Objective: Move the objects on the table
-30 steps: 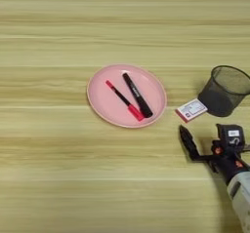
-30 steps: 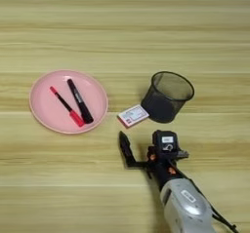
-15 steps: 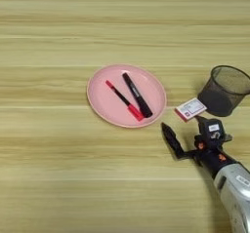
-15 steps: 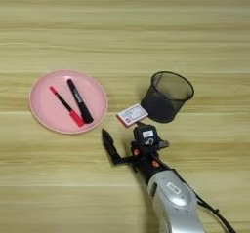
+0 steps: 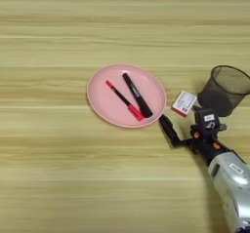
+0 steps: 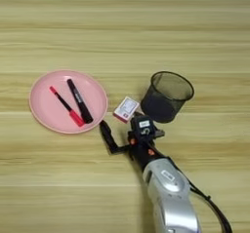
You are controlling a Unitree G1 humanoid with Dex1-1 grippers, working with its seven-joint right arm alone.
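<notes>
Beside plate (image 5: 102, 105), claw (image 6: 119, 132), fingers apart.

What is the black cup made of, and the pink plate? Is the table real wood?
The cup looks like black wire mesh, probably metal: you can see through its tiny holes. The plate looks like smooth plastic, plain pink with a dull shine, though it could be something else. The table shows pale wood grain in long streaks; whether it is real wood or a printed surface, I cannot tell.
</notes>
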